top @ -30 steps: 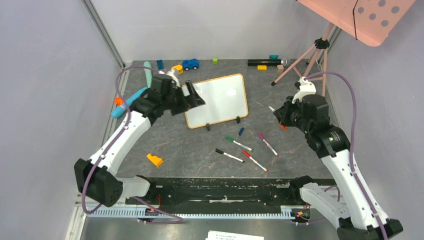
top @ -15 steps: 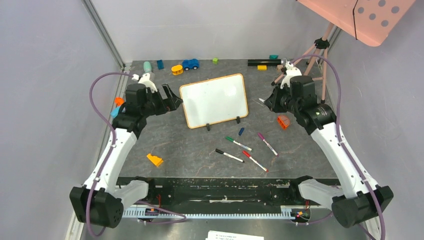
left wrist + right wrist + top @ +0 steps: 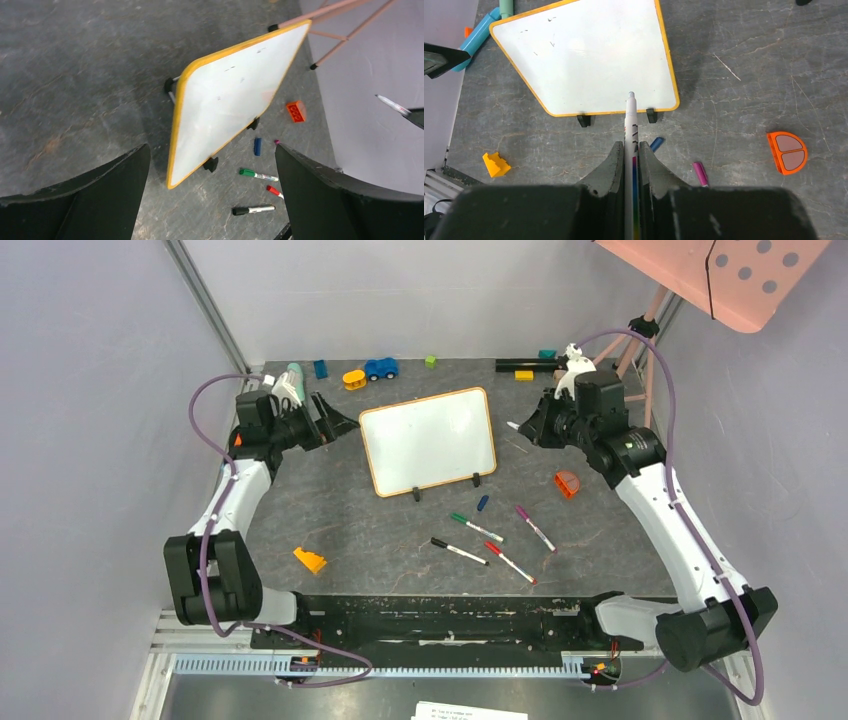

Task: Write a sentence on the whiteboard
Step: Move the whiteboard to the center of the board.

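The whiteboard (image 3: 428,440) stands tilted on two black clip feet in the middle of the table, with an orange-tan frame. Its face is blank apart from a few faint specks, and no sentence shows on it. It also shows in the left wrist view (image 3: 227,107) and the right wrist view (image 3: 584,55). My left gripper (image 3: 335,423) is open and empty just left of the board, which shows between its jaws (image 3: 211,150). My right gripper (image 3: 530,428) is shut on a white marker (image 3: 630,117) just right of the board, the tip pointing at the board's lower edge.
Green (image 3: 475,527), black (image 3: 458,551), red (image 3: 510,562) and purple (image 3: 535,528) markers and a blue cap (image 3: 482,503) lie in front of the board. There is an orange half-round piece (image 3: 567,483) and a yellow block (image 3: 310,560). Toys line the back edge. A tripod (image 3: 610,355) carries a pink dotted panel (image 3: 740,275).
My left gripper has drawn back leftward, away from the board's left edge. My right gripper has moved farther back and left with the marker, up to the board's right side.
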`<state>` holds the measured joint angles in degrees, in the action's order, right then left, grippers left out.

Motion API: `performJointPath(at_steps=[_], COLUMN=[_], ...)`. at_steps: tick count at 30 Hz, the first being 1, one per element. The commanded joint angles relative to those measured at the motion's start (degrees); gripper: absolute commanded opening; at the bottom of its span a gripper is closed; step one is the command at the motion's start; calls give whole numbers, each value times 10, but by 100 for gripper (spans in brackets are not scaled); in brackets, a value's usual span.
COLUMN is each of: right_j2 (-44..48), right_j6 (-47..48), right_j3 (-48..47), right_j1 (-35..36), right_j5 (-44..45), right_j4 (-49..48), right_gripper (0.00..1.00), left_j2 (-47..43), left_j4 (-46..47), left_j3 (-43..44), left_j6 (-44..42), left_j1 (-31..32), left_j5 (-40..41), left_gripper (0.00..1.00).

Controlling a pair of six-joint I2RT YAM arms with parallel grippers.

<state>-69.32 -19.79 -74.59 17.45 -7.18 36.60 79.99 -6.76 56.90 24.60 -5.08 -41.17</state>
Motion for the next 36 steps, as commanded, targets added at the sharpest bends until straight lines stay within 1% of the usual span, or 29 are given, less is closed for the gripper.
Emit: performJointPath(at_steps=[1,3,4,7,9,11,14,16,19,21,26,29,33,36], right_j2=[-12,-13,-13,-10,-8,-4,1,3,2,0,-7,-9,-13,-16], right_j6=[0,0,-1,-2,-2,-2,1,3,5,7,10,9,10,9], right_j3=[-40,-39,-38,-29,-21,-9,7,15,22,23,18,18,19,19], right_j1=[-1,-1,-1,-1,-1,-1,-1,-1,-1,0,-2,-1,-1,-1], right_j5=[-16,-17,-15,-16,-16,-14,-10,-6,-1,0,4,7,8,12], right_j4=[-21,-27,-32,-44,-53,-66,-84,-95,-107,-113,-119,-123,-126,-126], right_gripper=[0,0,0,0,0,0,0,0,0,0,0,0,0,0], left_j2=[6,11,8,-2,8,32,73,97,153,173,180,203,233,236], left_j4=[74,82,93,113,118,124,109,138,169,201,214,218,290,378], left_j3=[16,20,15,2,5,13,42,43,64,65,64,74,71,45], left_j6=[-45,-56,-54,-48,-41,-9,-2,20,57,83,84,101,165,204], left_j1=[0,0,0,0,0,-1,-2,-1,-3,-3,-4,-4,-3,-4], left_j5=[-95,-133,-137,-106,-105,-113,-164,-175,-219,-237,-219,-223,-241,-239], left_gripper=[100,100,100,100,100,100,100,100,100,100,100,100,100,100])
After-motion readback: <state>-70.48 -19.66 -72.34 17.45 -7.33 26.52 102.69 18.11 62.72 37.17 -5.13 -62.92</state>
